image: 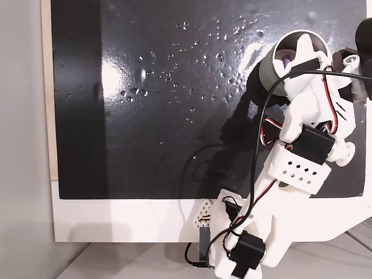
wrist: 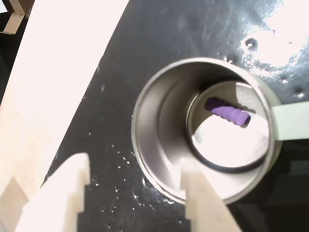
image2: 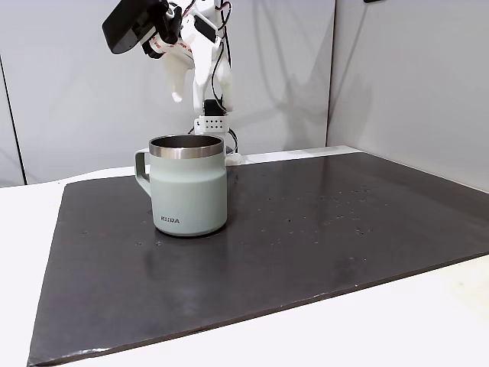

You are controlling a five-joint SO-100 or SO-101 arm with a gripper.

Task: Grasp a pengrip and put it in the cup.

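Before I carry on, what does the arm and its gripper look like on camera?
The arm is white printed plastic with black servo blocks and black, red and white cables along it; one link has a grid of small holes. The gripper has two pale, flat fingers, one notched.

White printed arm (image: 302, 145) with black servo blocks, red-and-black cables, perforated panels, pale stepped tool (wrist: 135, 193) fingers

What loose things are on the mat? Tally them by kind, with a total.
Cup: 1
Pengrip, lying inside the cup: 1
Total: 2
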